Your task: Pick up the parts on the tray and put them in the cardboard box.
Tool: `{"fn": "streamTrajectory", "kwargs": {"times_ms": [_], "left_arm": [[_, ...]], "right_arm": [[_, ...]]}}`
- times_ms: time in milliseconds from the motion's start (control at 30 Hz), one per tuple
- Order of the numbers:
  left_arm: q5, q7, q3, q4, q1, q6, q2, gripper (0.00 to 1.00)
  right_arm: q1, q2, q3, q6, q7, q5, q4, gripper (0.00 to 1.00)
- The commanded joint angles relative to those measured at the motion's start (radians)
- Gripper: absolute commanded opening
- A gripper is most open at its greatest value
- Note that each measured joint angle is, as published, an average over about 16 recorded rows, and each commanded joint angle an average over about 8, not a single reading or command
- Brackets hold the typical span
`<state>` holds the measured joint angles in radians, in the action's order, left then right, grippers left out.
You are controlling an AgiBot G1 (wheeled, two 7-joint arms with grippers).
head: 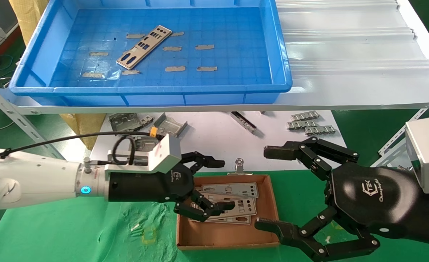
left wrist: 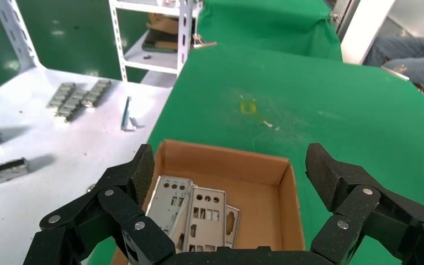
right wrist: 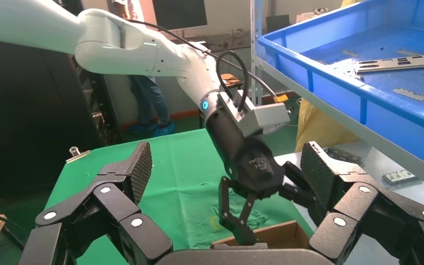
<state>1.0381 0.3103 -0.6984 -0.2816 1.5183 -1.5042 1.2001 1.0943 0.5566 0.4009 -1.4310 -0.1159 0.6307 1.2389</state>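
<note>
1. Where the green cloth-covered table (head: 72,233) meets the camera's near edge, the right black gripper (head: 269,189) hangs just beside the right wall of the box, its two fingers spread wide and holding nothing.
2. The small shallow brown cardboard box (head: 229,236) rests on the green cloth; its near half is bare floor.
3. Inside the box, against its far-left part, lie several thin flat silver metal strips punched with square and round cutouts (head: 236,203), overlapping one another in a loose stack.
4. The left black gripper (head: 220,185) sits over the left part of the box, directly above the stacked strips. Its fingers are parted and released; no strip is between them. The left wrist view confirms the gap, with the strips (left wrist: 196,212) lying free on the box floor (left wrist: 259,204).
5. Beyond the box, a white lower shelf (head: 214,138) carries bent grey metal brackets (head: 171,125) and small ridged silver connector strips (head: 309,123).
6. Farthest off, on the upper white shelf, stands the large shallow bright blue plastic tray (head: 272,58). One silver punched strip (head: 144,46) lies diagonally on its grid floor, left of centre, among grey tape patches (head: 204,47).
</note>
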Motion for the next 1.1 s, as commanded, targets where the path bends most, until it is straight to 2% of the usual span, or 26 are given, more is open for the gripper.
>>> {"fn": "streamTrajectory", "kwargs": {"times_ms": [33,1100], "left_arm": [[-0.012,-0.019,0.016,-0.038,-0.017,0.0,-0.023,1.0],[-0.204,-0.33,0.277,-0.664,-0.294,0.006,-0.39,1.0]], "right_arm": [[0.0,0.0,0.0,0.0,0.0,0.0,0.0,1.0],[0.0,0.0,0.0,0.0,0.0,0.0,0.0,1.0]]}}
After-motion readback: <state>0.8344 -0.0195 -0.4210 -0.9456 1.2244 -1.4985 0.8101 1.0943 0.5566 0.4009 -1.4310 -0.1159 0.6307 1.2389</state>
